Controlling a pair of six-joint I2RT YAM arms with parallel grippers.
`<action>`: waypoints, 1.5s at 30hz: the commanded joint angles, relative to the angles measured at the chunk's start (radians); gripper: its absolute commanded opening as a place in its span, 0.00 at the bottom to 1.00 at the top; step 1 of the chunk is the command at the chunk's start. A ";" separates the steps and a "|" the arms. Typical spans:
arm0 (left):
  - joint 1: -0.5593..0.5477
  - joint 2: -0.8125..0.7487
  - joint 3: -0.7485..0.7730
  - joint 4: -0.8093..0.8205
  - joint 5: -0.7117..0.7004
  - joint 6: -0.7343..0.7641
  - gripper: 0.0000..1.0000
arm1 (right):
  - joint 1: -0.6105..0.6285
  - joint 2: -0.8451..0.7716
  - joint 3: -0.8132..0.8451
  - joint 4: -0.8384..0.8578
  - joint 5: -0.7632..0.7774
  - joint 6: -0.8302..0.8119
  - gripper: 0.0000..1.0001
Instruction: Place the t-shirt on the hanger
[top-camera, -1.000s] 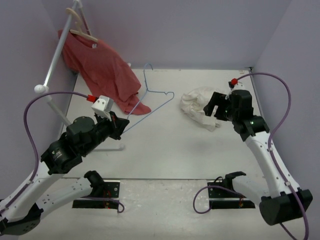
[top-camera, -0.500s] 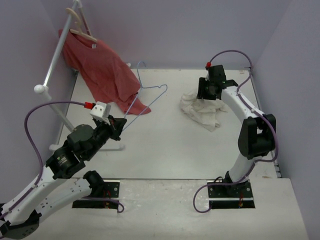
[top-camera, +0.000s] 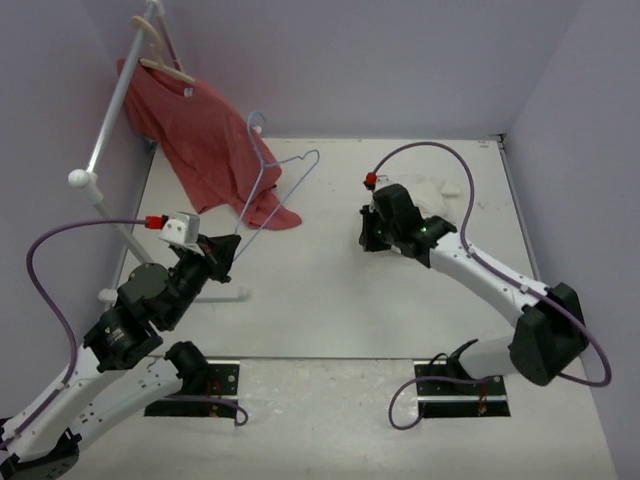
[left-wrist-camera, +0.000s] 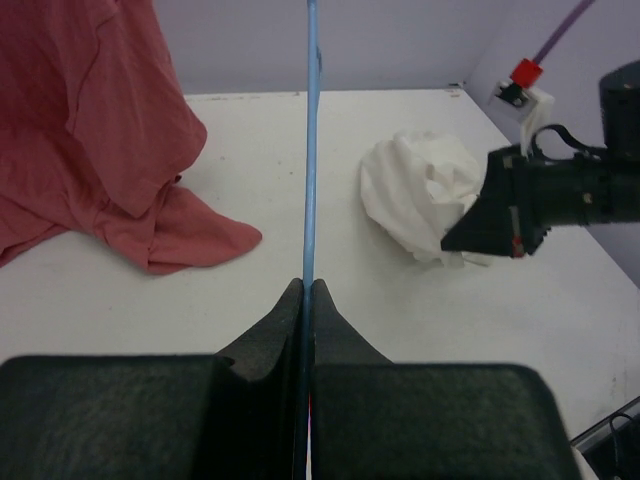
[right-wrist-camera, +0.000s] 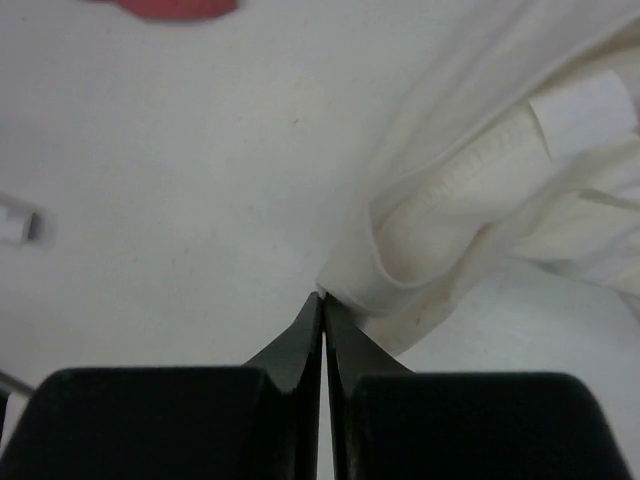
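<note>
Cloth soft, light and limp: the t-shirt (right-wrist-camera: 480, 200) lies crumpled on the bench (top-camera: 320, 290), right fingers (right-wrist-camera: 295, 345) pressed together at its folded edge, likely the best hold; left fingers (left-wrist-camera: 270, 330) clamp the stiff wire hanger (left-wrist-camera: 311, 150).

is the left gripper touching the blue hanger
Touching. The left wrist view shows the left gripper shut on the hanger, the thin wire running straight down into the closed jaws with no gap.

Soft even overhead light, faint shadows, blurred near fingers (left-wrist-camera: 250, 400)
</note>
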 joint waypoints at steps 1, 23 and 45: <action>0.004 -0.021 -0.013 0.076 -0.017 0.033 0.00 | 0.135 -0.176 -0.207 0.102 -0.012 0.223 0.00; 0.033 -0.026 -0.043 0.092 0.193 0.055 0.00 | -0.125 0.023 0.034 -0.179 0.304 0.057 0.57; 0.033 -0.035 -0.054 0.114 0.312 0.078 0.00 | -0.126 0.232 0.019 -0.025 0.444 0.001 0.28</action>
